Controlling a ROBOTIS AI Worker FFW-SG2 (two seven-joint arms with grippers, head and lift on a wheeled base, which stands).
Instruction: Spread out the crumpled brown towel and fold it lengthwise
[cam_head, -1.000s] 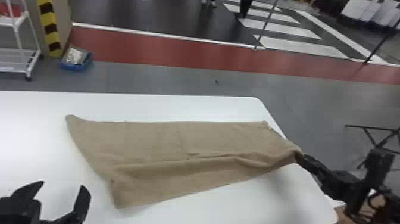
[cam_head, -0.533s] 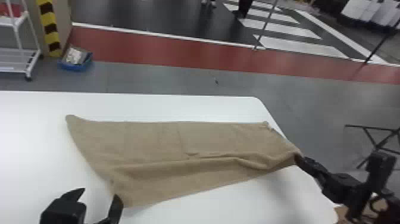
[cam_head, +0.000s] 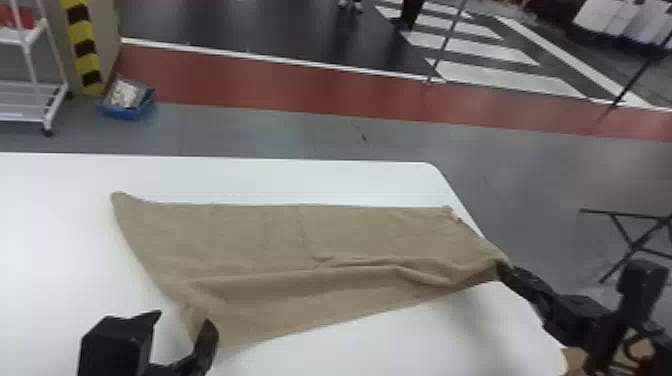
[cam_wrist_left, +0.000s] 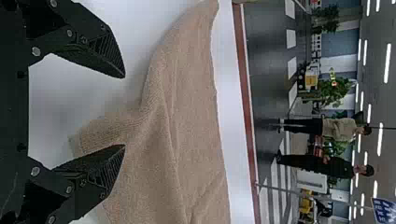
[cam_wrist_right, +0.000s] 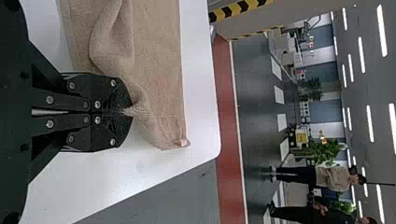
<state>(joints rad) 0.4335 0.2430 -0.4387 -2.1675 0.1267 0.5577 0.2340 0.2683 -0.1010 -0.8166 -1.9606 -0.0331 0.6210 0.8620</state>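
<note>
White table, left tool agape by near corner of brown towel, slanted right tool clenched on its other end.

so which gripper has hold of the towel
The right gripper: it is shut on the towel, while the left gripper is open and holds nothing.

No legible text, labels or numbers. Blue sign in the room behind, left wrist view: white marks on it, can't make them out.
</note>
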